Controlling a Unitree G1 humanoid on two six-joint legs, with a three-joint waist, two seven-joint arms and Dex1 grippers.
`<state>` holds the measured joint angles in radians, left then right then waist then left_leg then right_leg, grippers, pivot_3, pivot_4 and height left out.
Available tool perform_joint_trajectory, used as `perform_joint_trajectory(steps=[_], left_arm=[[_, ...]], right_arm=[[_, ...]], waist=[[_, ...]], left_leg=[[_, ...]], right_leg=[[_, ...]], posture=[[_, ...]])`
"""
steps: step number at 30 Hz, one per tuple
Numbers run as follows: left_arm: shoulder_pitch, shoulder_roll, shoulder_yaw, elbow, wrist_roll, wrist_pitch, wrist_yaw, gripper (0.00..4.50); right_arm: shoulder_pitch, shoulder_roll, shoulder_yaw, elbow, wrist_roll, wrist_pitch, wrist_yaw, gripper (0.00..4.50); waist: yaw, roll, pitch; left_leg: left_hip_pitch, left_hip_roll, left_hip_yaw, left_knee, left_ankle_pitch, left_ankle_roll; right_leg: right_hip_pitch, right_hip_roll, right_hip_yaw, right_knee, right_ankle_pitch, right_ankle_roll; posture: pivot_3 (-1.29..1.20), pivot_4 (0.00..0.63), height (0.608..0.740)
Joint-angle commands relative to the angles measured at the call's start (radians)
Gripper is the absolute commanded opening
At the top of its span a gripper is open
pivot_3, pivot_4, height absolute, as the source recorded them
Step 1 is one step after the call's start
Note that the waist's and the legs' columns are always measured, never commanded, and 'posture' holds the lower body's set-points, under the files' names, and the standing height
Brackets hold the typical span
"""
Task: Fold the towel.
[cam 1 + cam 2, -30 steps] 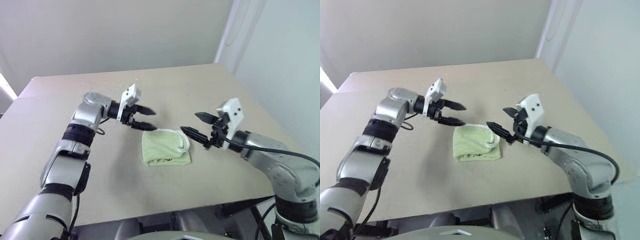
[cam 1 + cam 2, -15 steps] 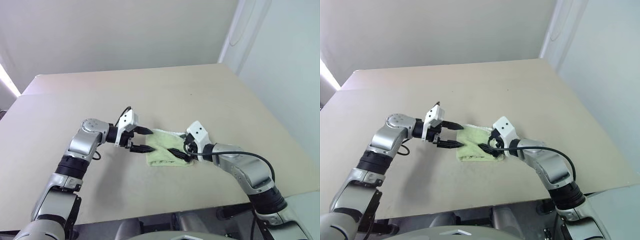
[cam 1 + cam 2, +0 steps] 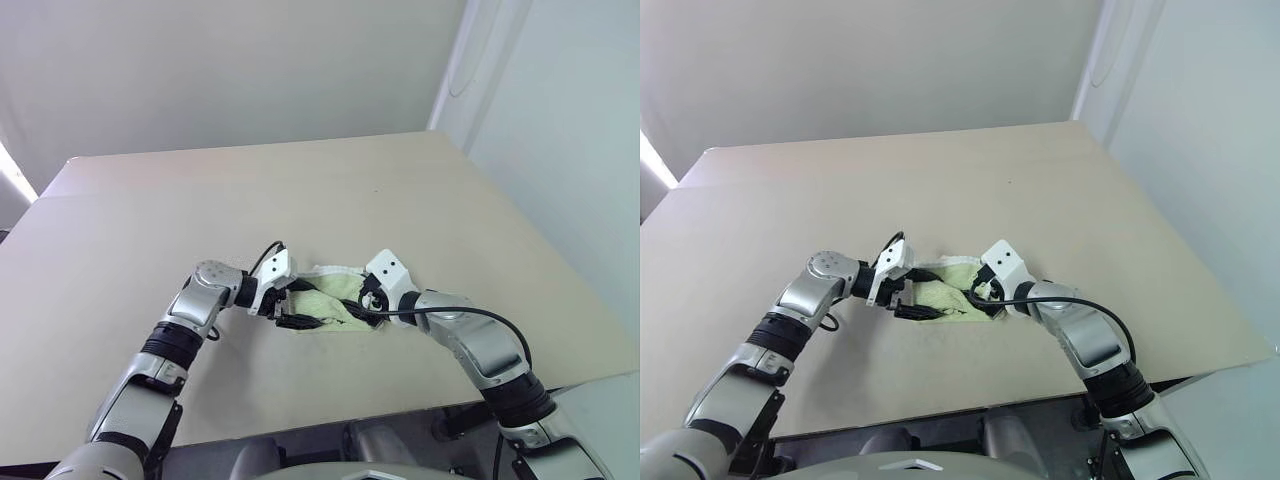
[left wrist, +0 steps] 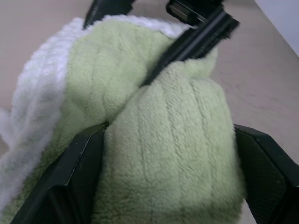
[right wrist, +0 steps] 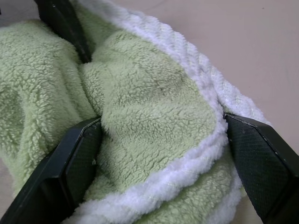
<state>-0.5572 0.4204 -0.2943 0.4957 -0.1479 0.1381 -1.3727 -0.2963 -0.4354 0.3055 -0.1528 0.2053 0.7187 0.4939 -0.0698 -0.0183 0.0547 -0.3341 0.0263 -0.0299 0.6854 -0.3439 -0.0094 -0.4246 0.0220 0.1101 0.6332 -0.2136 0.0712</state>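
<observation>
The left gripper stands partly open, its fingers straddling a bunched fold of the towel. The cloth is fluffy lime-green terry with white edging, rumpled between both grippers on the table. The right gripper, also open, brackets its edged end.

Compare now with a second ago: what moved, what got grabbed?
Both grippers came down from above the table onto the towel. The left gripper now straddles its left end, the right gripper its right end, jaws open around the bunched cloth, not yet closed. The towel stayed in the same spot on the table.
</observation>
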Motion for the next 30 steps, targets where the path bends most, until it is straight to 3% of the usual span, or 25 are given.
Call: perform_joint_trajectory(steps=[1,9,15,23,30], left_arm=[[-0.013,0.008,-0.004,0.028,0.0,-0.037,-0.051,4.04],[-0.091,0.06,0.085,0.066,-0.08,-0.034,-0.141,4.04],[-0.195,0.036,0.178,0.089,-0.141,0.078,-0.076,4.04],[-0.104,-0.028,0.094,0.057,-0.038,0.014,0.019,4.04],[-0.062,-0.044,0.012,0.172,0.098,-0.172,0.104,4.04]], right_arm=[[-0.001,-0.02,-0.018,0.001,-0.029,0.012,0.003,4.26],[-0.016,-0.031,-0.041,0.003,-0.027,0.013,0.022,4.26],[-0.025,-0.019,-0.053,-0.023,-0.013,0.021,0.027,4.26],[-0.033,-0.02,-0.043,-0.01,-0.03,0.014,0.027,4.26],[-0.036,-0.024,-0.049,-0.016,-0.044,0.017,0.027,4.26]], waist=[[0.0,0.0,-0.001],[0.0,0.0,-0.001],[0.001,0.0,-0.001],[0.0,0.0,-0.001],[0.002,0.0,-0.001]], left_leg=[[0.0,0.0,0.0,0.0,0.0,0.0],[-0.001,0.0,0.0,0.0,0.0,0.0],[-0.002,0.0,0.0,0.0,0.0,0.0],[-0.002,0.0,-0.001,0.0,0.0,0.0],[-0.002,0.0,-0.001,0.0,0.0,0.0]], right_leg=[[0.0,0.0,0.0,0.0,0.0,0.0],[0.0,0.0,0.0,0.0,0.0,0.0],[-0.001,0.0,0.0,-0.001,0.0,0.0],[-0.001,0.0,0.0,-0.001,0.0,0.0],[-0.001,0.0,0.0,-0.001,0.0,0.0]], posture=[[0.0,0.0,0.712],[0.0,0.0,0.712],[0.0,0.0,0.712],[0.0,0.0,0.712],[0.0,0.0,0.712]])
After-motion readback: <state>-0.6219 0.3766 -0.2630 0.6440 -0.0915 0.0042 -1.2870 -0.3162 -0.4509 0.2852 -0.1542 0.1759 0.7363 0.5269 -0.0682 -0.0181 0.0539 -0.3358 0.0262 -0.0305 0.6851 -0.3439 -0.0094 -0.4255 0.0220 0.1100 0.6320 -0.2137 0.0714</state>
